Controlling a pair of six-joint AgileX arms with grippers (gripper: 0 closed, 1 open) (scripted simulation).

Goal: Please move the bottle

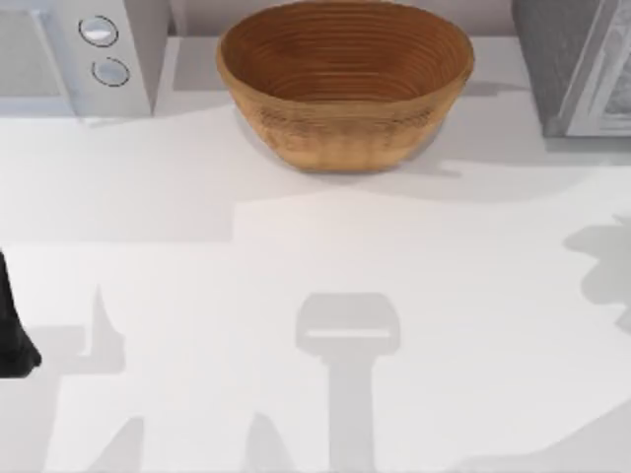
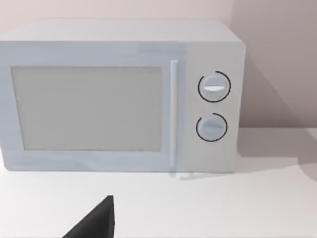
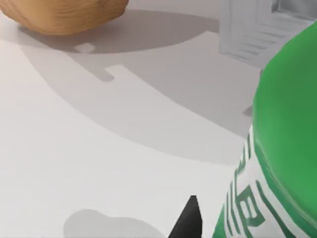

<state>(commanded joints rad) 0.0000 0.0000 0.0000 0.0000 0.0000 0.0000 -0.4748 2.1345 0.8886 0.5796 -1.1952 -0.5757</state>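
Looming beside the right arm's jaws point(image 3: 190, 220) (grip state I cannot tell), the bottle point(image 3: 282, 148) is close to the right wrist camera

Bare table point(image 1: 296, 276) foreground, basket point(image 1: 345, 84), microwave point(image 1: 84, 54) lining far edge

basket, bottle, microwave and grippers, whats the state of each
wicker basket: upright, nothing inside, at the table's far edge
microwave: door shut, at the far left
bottle: very close to the right wrist camera, label band showing
left gripper: at the table's left edge
right gripper: one fingertip beside the bottle
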